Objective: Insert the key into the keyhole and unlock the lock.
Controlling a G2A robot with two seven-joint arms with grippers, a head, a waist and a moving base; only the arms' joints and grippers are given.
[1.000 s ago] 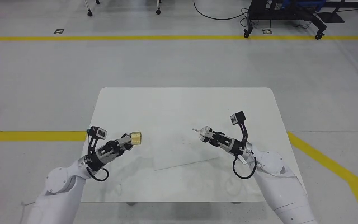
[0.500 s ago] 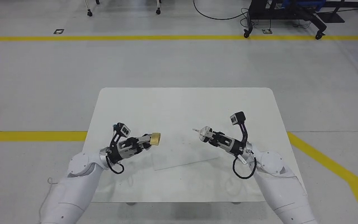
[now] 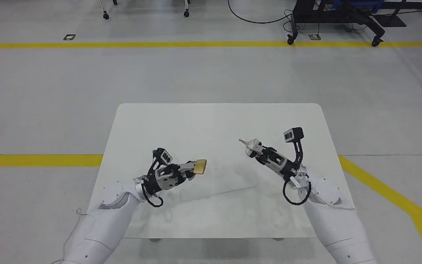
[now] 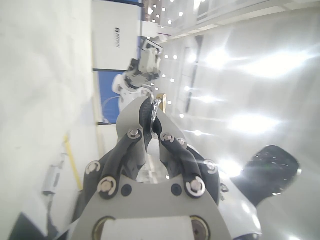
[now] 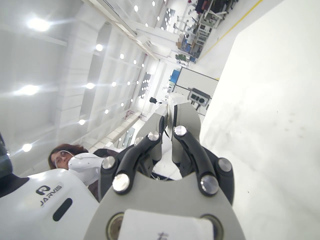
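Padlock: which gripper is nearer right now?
Left. The left gripper is shut on the shackle of the padlock, held above the table. The right gripper, holding the key, is apart from it across a gap.

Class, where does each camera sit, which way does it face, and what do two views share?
Top view: above the arms, facing down at the table; both arms show, with padlock and key.
Left wrist view: wrist-mounted, facing along the left gripper toward the right arm.
Right wrist view: wrist-mounted, facing along the right gripper beside the table.
Shared: padlock, top and left wrist.
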